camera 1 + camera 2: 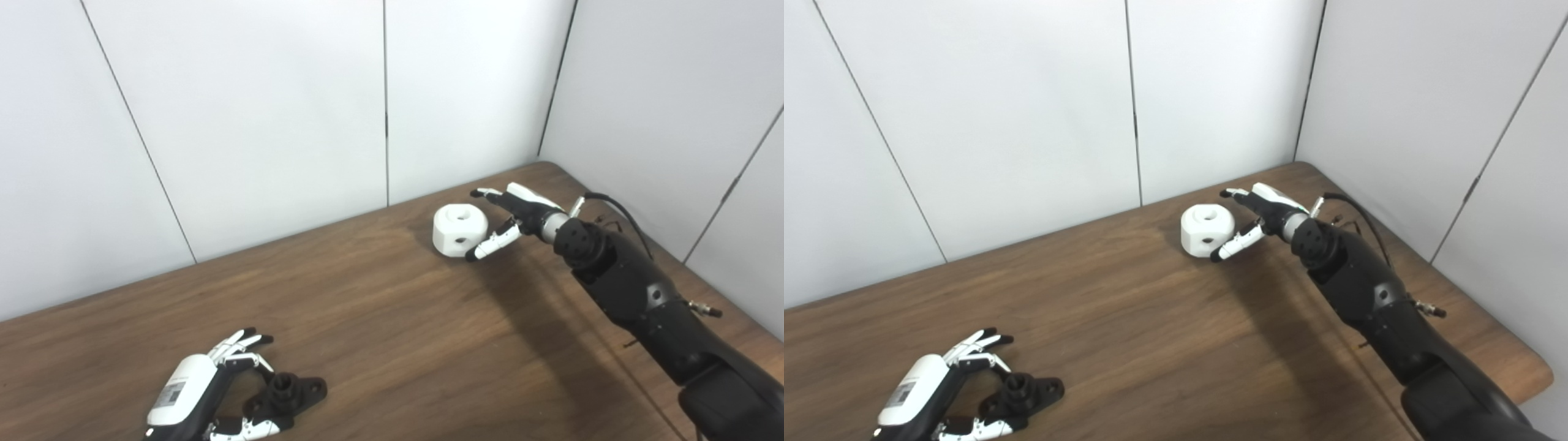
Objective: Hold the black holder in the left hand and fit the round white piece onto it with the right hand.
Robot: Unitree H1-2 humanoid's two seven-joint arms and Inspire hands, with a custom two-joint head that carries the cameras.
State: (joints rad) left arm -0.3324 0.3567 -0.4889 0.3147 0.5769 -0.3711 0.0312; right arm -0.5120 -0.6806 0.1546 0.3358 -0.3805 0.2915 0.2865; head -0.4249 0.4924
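Thumb of left hand (202, 392) hides black holder's (288, 395) near edge.

A: Location of the holder (286, 395)?
B: On the table (380, 318), near front left, between the spread fingers and thumb of the left hand (202, 386).
A: The round piece (459, 229)?
B: Just right of centre, near the back wall; right hand (511, 217) just beside it, on its right.

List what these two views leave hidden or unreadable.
- Left hand: its wrist is cut off by the bottom edge in both views.
- Black holder: its near side is hidden by that hand's thumb.
- Round white piece: contact with the right hand is unclear; the piece's far side faces away.
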